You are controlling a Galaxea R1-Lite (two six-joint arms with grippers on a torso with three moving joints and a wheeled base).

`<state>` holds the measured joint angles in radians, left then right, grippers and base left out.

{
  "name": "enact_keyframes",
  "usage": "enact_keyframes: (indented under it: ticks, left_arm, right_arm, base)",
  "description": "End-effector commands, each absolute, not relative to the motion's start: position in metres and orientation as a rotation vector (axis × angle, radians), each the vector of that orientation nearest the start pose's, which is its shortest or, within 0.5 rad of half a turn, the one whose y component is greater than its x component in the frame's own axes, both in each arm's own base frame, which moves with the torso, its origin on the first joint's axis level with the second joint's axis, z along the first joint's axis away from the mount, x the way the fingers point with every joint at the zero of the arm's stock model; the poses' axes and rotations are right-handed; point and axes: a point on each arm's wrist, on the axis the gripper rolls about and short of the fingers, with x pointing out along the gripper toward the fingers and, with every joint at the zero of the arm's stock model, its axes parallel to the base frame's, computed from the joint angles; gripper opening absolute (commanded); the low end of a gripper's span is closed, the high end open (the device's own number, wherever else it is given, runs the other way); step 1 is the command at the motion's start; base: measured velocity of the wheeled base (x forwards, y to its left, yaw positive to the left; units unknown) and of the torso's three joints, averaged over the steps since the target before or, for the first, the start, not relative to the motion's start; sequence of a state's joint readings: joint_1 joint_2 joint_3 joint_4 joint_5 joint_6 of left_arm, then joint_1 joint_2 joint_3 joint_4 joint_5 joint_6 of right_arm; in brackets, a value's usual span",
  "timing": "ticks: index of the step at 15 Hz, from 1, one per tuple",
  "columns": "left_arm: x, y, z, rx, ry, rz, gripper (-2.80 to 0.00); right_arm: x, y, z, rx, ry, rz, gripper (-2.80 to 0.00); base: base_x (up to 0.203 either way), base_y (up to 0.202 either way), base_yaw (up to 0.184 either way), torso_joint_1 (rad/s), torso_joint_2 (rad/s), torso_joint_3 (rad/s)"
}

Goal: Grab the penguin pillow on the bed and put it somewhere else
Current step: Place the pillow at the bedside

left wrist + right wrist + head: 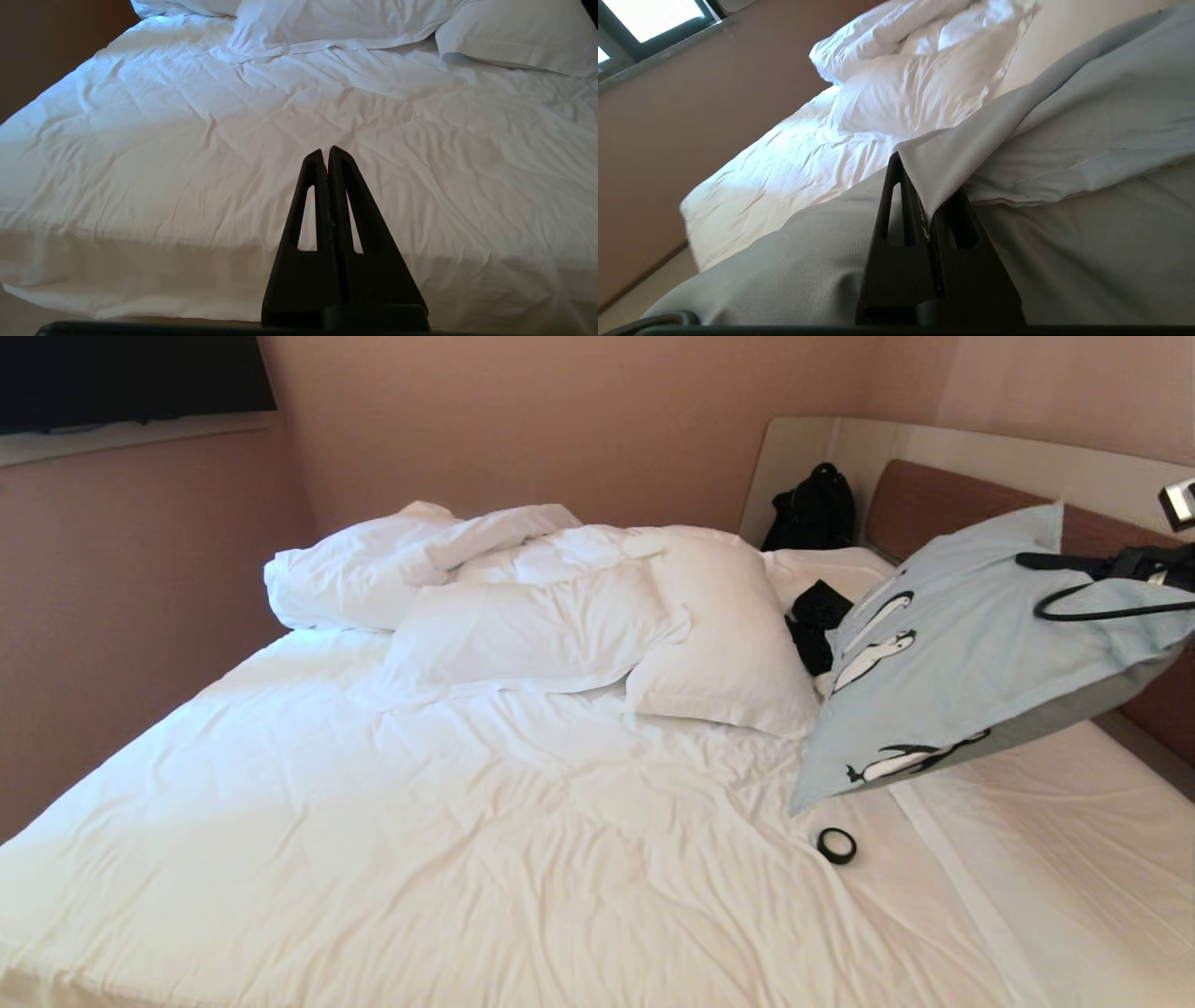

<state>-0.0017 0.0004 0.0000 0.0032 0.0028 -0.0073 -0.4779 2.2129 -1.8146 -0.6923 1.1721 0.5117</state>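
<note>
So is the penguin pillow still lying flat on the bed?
No, the penguin pillow hangs tilted above the bed, held by the right tool.

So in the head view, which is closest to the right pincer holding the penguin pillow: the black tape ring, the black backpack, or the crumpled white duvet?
From the right pincer, shut on the light blue rectangular penguin pillow at the right:
1. Black backpack, against the pale headboard surround.
2. Small black tape ring, on the white sheet below the pillow; nearly as close.
3. Crumpled white duvet, far left.
</note>
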Motion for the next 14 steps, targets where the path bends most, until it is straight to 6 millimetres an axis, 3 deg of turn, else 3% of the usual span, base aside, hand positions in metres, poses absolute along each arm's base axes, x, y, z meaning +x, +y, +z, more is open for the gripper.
enact_keyframes:
  ticks: [1,6,11,14]
  left_arm:
    - [-0.023,0.000,0.075,-0.009,0.005,0.002,-2.80]
    - [-0.023,0.000,0.075,-0.008,0.005,0.002,-2.80]
    - [-0.023,0.000,0.075,-0.008,0.005,0.002,-2.80]
    - [-0.023,0.000,0.075,-0.008,0.005,0.002,-2.80]
  right_arm:
    - [0.425,-0.196,0.251,0.539,0.136,0.353,-2.80]
    - [0.424,-0.199,0.247,0.519,0.174,0.397,-2.80]
    - [0.434,-0.238,0.195,0.323,0.166,0.390,-2.80]
    - [0.436,-0.245,0.185,0.270,0.146,0.384,-2.80]
  base:
    - [0.000,0.000,0.000,0.000,0.00,0.000]
    - [0.000,0.000,0.000,0.000,0.00,0.000]
    - [0.000,0.000,0.000,0.000,0.00,0.000]
    - [0.000,0.000,0.000,0.000,0.00,0.000]
